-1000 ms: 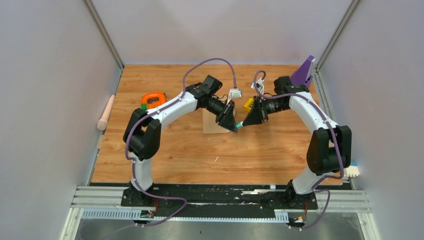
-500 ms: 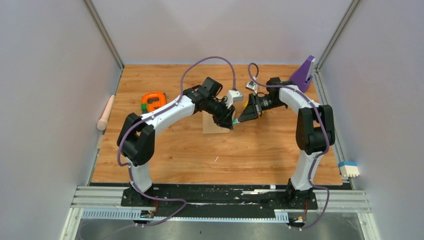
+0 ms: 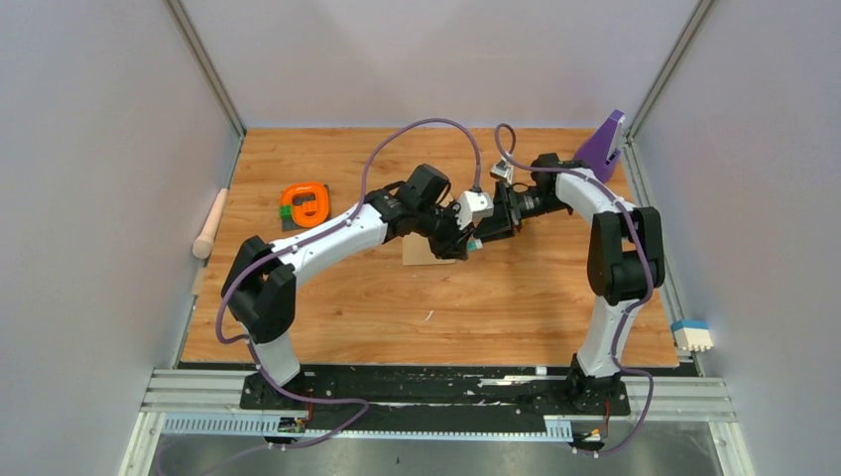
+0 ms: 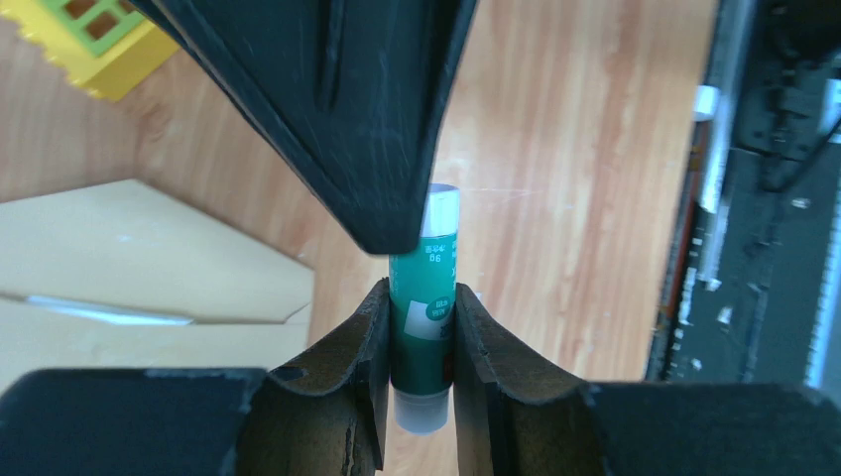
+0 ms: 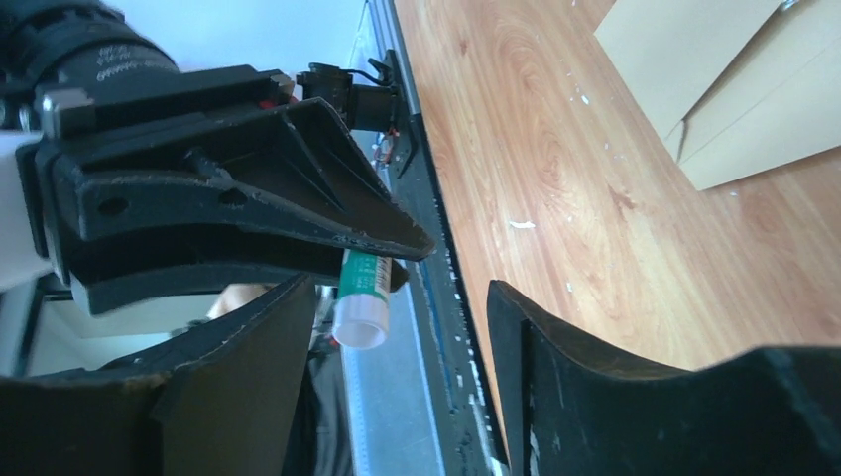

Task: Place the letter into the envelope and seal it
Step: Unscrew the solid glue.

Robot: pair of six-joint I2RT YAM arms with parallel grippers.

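My left gripper is shut on a green glue stick, its white end pointing out past the fingers. It also shows in the top view, held above the table. The tan envelope lies flat on the wood beneath it, with its flap open in the left wrist view. My right gripper is open, its fingers either side of the glue stick's white end without touching it. In the top view my right gripper meets the left one tip to tip. The letter is not in view.
An orange tape measure lies at the back left. A purple object stands in the back right corner. A yellow block sits just beyond the envelope. A wooden roller lies off the table's left edge.
My left gripper has turned almost in place with the glue stick. My right arm has folded in, and its gripper has opened around the stick's end.
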